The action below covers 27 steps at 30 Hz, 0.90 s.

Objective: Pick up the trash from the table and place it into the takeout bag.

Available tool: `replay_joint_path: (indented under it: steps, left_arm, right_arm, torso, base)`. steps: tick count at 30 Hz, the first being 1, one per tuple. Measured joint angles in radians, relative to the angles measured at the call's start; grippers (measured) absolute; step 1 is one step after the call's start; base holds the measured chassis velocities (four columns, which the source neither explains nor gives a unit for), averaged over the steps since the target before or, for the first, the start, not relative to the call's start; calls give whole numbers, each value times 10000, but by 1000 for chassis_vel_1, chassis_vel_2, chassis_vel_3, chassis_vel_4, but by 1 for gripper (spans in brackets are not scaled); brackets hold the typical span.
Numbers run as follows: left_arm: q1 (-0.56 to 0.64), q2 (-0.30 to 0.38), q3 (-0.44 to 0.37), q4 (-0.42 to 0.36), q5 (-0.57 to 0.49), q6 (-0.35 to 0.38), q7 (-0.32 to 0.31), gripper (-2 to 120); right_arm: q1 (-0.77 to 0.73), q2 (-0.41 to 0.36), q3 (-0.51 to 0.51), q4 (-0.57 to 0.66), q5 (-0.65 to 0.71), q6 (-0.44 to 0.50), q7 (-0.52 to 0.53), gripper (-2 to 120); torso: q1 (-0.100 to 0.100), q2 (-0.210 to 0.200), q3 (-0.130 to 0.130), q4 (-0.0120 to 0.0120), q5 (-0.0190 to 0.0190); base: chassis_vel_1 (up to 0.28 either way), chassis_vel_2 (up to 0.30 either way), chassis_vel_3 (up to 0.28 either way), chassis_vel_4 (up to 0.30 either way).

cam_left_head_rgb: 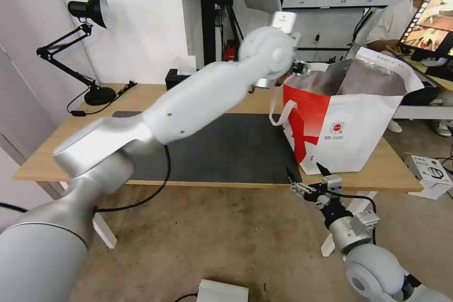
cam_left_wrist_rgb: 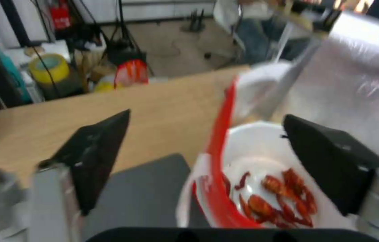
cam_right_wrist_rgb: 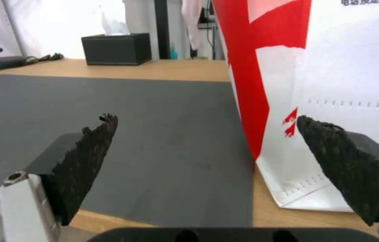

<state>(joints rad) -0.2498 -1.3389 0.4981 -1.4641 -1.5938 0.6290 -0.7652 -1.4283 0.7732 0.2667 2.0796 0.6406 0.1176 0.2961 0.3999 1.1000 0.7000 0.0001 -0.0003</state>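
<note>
Bag (cam_left_head_rgb: 349,127) upright on tabletop (cam_left_head_rgb: 141,99) at mat's right end, mouth open; bowl (cam_left_wrist_rgb: 261,161) of red shells inside below my left end effector (cam_left_wrist_rgb: 207,168).

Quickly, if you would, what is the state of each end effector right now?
Left end effector: open, over the takeout bag, holding nothing.
Right end effector: open, empty, at the table edge.

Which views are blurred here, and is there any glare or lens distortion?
Left wrist view: motion-smeared, bag foil and bowl soft. Right wrist view: sharp on the mat and fingers. Head view: wide-angle bowing at the edges, table evenly lit, no strong glare.
</note>
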Motion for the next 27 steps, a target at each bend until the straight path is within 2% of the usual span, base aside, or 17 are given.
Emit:
replay_joint_path:
  steps: [1,2,3,5,6,7,10,11,12,14,15,18,19,22,23,26,27]
  left_arm:
    - [0,0,0,0,0,0,0,96]
    - [204,692,-203,-635,31,-254,233,99]
    - [204,692,-203,-635,31,-254,233,99]
    - [500,1531,-441,-1329,46,-377,410,100]
    - [861,2281,-743,-1929,81,-406,571,100]
    - [861,2281,-743,-1929,81,-406,571,100]
    - [2144,4076,-1537,-3204,515,-517,1206,100]
    - [2144,4076,-1537,-3204,515,-517,1206,100]
    - [2574,4509,-1726,-3502,770,-622,1415,100]
    - [4179,5836,-2410,-4438,1753,-1236,2284,100]
    - [4179,5836,-2410,-4438,1753,-1236,2284,100]
    - [6711,7180,-4320,-5556,2407,-1995,2925,100]
    - [6711,7180,-4320,-5556,2407,-1995,2925,100]
    - [9272,7956,-5778,-6181,3304,-3303,3319,100]
    - [9272,7956,-5778,-6181,3304,-3303,3319,100]
    - [10723,7881,-6179,-6173,4447,-4494,3542,100]
    - [10723,7881,-6179,-6173,4447,-4494,3542,100]
  right_arm:
    - [0,0,0,0,0,0,0,100]
    - [-1,0,0,0,0,0,0,100]
    - [-1,0,0,0,0,0,0,100]
    - [-1,0,0,0,0,0,1,100]
    - [-1,0,0,0,0,0,0,100]
    - [-1,0,0,0,0,0,0,100]
    - [-1,0,0,0,0,0,0,100]
    - [-1,0,0,0,0,0,0,100]
    - [-1,0,0,1,0,0,-1,100]
    - [-1,-1,0,1,0,0,0,100]
    - [-1,-1,0,1,0,0,0,100]
    - [-2,-1,1,0,1,0,3,100]
    - [-2,-1,1,0,1,0,3,100]
    - [-1,0,0,1,1,1,1,100]
    - [-1,0,0,1,1,1,1,100]
    - [-1,0,0,1,0,0,0,100]
    - [-1,0,0,1,0,0,0,100]
  torso:
    - [0,0,0,0,0]
    - [0,0,-1,-4,1]
    - [0,0,-1,-4,1]
    - [0,0,-1,-3,0]
    - [1,0,-1,0,-2]
    - [1,0,-1,0,-2]
    - [0,0,-1,1,-3]
    - [0,0,-1,1,-3]
    - [0,0,-1,0,-4]
    - [0,0,0,3,-10]
    - [0,0,0,3,-10]
    - [-2,1,-2,3,-3]
    - [-2,1,-2,3,-3]
    - [-3,1,-2,6,-2]
    - [-3,1,-2,6,-2]
    - [-2,1,-2,-2,3]
    - [-2,1,-2,-2,3]
  base:
    - [0,0,0,0]
    - [0,0,0,0]
    - [0,0,0,0]
    - [0,0,0,0]
    - [0,0,0,0]
    - [0,0,0,0]
    - [0,0,0,0]
    - [0,0,0,0]
    - [0,0,0,0]
    - [0,0,0,0]
    - [0,0,0,0]
    - [0,0,0,0]
    - [0,0,0,0]
    - [0,0,0,0]
    - [0,0,0,0]
    - [0,0,0,0]
    - [0,0,0,0]
